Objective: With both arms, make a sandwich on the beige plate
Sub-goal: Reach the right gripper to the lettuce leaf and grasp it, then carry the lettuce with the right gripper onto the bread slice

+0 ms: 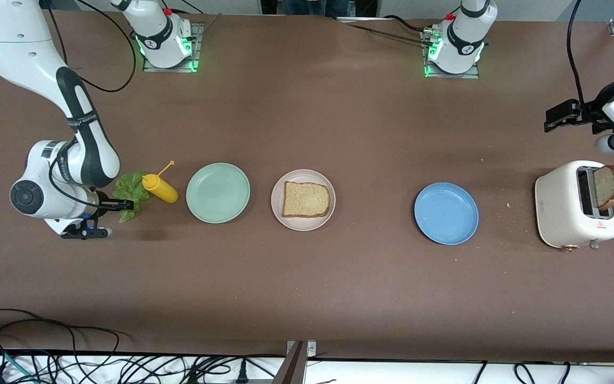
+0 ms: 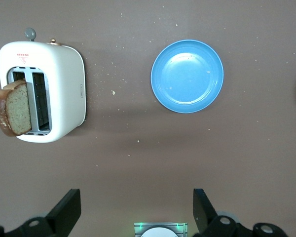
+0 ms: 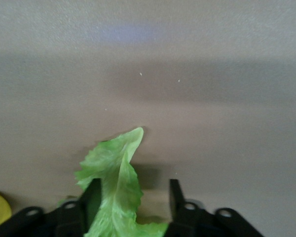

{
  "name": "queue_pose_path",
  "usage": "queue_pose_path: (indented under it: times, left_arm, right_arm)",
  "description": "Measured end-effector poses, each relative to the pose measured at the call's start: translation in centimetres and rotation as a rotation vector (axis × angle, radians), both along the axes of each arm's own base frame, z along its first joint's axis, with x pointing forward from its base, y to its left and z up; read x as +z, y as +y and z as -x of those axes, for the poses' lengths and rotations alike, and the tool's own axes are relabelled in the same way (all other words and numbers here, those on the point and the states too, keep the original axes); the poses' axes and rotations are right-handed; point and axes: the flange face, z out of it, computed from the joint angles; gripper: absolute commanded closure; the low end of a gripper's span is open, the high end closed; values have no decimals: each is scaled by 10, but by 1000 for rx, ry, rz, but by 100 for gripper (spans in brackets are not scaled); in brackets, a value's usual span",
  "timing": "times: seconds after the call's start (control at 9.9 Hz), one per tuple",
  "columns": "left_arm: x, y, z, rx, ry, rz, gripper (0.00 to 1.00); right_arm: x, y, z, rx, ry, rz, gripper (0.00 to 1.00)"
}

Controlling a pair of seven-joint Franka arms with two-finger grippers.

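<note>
Right claw (image 1: 118, 204) low at the right arm's end of the bench (image 1: 339, 288), fingers spread either side of the lettuce leaf (image 1: 130, 191) and not yet closed on it (wrist view: one ruffled fold of the leaf standing up between the two black fingers (image 3: 93, 197), a gap showing toward the other finger). Just beside the leaf, a yellow squeeze bottle (image 1: 160, 189) lying on its side, close enough to be nudged by a careless lift. Farther along toward the left arm's end, a mint green plate (image 1: 218, 192), bare, then the beige plate (image 1: 303, 200) with one bread slice (image 1: 306, 199) flat at its centre. Well apart again, a blue plate (image 1: 446, 213), and at the left arm's end a white toaster (image 1: 576, 205) with the second bread slice (image 1: 608, 186) standing up out of a slot. Left claw (image 2: 138, 210) released and holding nothing, hovering high over the bench beside the toaster, waiting.

Step in hand, by the look of it: picking up the lettuce, with the base slice already laid. Next move likely to call for a firm pinch on the upright fold, a lift clear of the bottle, a carry over the green plate and a release squarely on the bread. Top slice yet to be drawn from the toaster by the left arm.
</note>
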Motion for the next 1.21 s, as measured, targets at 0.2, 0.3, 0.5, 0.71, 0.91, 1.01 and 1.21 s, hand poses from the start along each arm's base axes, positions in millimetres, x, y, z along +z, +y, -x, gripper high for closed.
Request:
queue_pose_path:
  times: [0.2,0.3,0.5,0.71,0.91,1.01,1.21]
  left_arm:
    - [-1,0,0,0,1,0,0]
    - [-1,0,0,0,1,0,0]
    - [-1,0,-1,0,1,0,0]
    - [-1,0,-1,0,1,0,0]
    - [-1,0,-1,0,1,0,0]
    - [-1,0,-1,0,1,0,0]
    - [-2,0,-1,0,2,0,0]
  right_arm:
    - [-6,1,1,1,10,-1,99]
    - [-6,2,1,2,10,-2,100]
    - [-4,4,-1,5,6,-2,100]
    - [15,6,-11,7,23,-3,100]
    - [64,5,-27,5,58,-4,100]
    - [93,5,-30,3,64,-5,100]
    - [154,6,-26,1,48,-7,100]
